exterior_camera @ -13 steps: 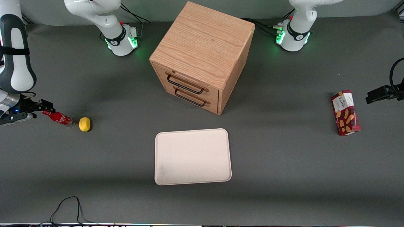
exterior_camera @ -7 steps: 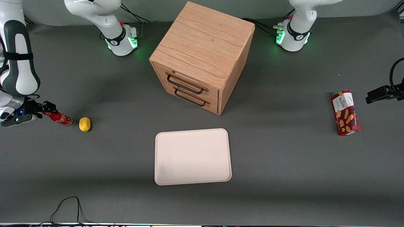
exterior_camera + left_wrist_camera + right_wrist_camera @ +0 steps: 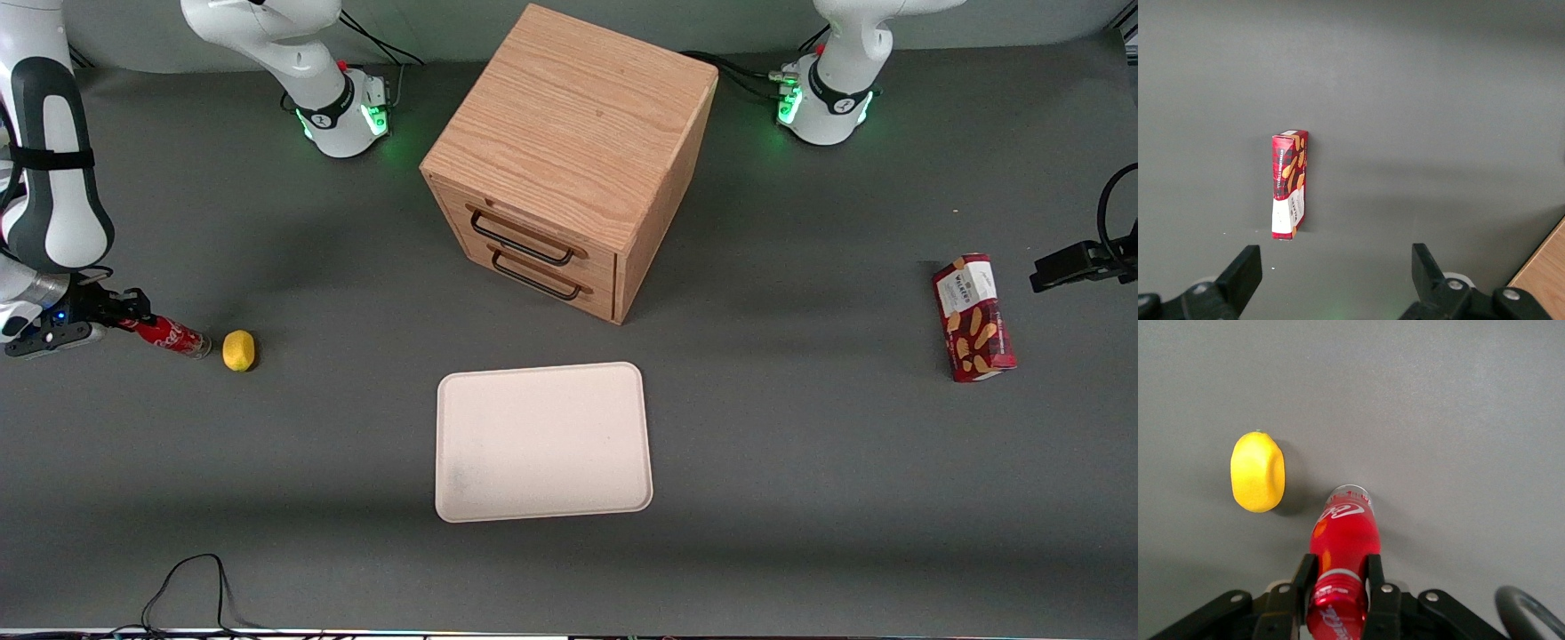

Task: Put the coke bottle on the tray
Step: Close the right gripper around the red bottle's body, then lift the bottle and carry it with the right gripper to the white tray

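Since a second ago the black two-finger tool (image 3: 124,311) has sunk a little lower over the dark grey bench (image 3: 800,462) and closed, and the small slim coke bottle (image 3: 169,336) with its red label and white script has stayed in place, its neck now tucked between the fingers. Both fingers (image 3: 1381,597) press against the neck end of the coke bottle (image 3: 1341,563), one on each side, so the tool (image 3: 1338,587) is clamped on it. Its clear base points away from the tool and sits at the bench surface; whether it is touching or just lifted cannot be told.

Just past that base lies a yellow lemon (image 3: 238,349), close to the bottle but apart from it. Farther out from the tool, well apart and nearer the front camera, the large flat cream-white tray (image 3: 542,440) with rounded corners lies bare on the bench. A light oak two-drawer cabinet (image 3: 569,160) with black wire handles stands above the tray, farther from the front camera. Toward the parked arm's end lies a red biscuit box (image 3: 973,317) on its side.
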`<action>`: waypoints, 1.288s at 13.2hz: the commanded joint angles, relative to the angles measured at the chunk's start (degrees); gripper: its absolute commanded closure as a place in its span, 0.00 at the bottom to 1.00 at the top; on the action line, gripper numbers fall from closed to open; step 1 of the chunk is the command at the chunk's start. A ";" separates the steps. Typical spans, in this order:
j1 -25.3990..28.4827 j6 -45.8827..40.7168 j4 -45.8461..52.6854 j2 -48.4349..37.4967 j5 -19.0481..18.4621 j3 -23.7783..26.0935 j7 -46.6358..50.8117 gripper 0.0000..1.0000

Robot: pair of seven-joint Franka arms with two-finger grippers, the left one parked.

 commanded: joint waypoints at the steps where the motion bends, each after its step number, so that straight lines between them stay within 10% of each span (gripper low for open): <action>1: 0.44 -1.72 2.60 -0.66 1.70 0.69 -0.73 1.00; 8: 0.62 -29.90 28.95 -0.67 -2.68 5.69 5.94 1.00; 17: 0.35 -59.39 65.45 5.83 -8.76 25.80 30.09 1.00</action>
